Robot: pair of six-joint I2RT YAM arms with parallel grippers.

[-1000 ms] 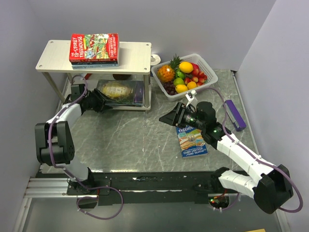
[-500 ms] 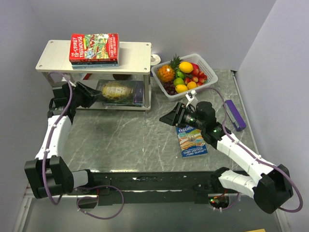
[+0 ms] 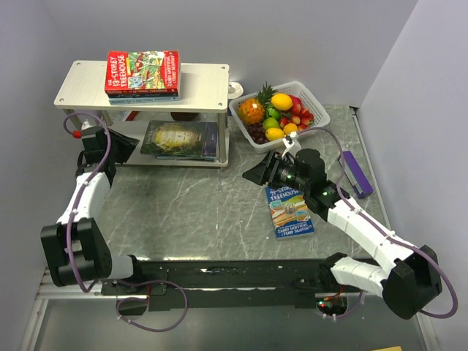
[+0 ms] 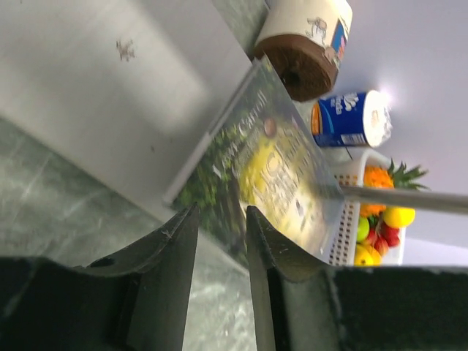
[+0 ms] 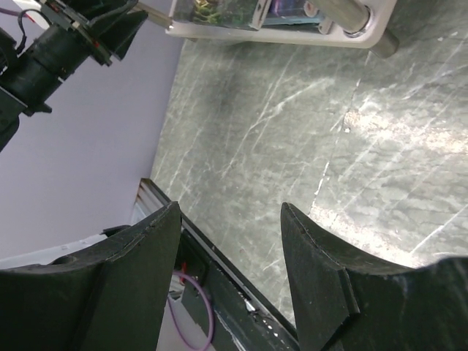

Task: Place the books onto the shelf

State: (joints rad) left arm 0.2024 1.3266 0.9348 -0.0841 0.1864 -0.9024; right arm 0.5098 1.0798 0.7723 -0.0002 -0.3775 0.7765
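Books are lying in three places: the red Treehouse stack is resting on the top board of the shelf, the green-gold book on its lower tier, and the pale blue book on the table. Beside the shelf's left end, the left gripper is hovering with jaws slightly apart, holding nothing. Just beyond the blue book, the right gripper is hanging with jaws wide apart, holding nothing.

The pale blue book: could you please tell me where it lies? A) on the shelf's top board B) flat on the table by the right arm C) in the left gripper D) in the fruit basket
B: the pale blue book lies flat on the table, close beside the open right gripper.
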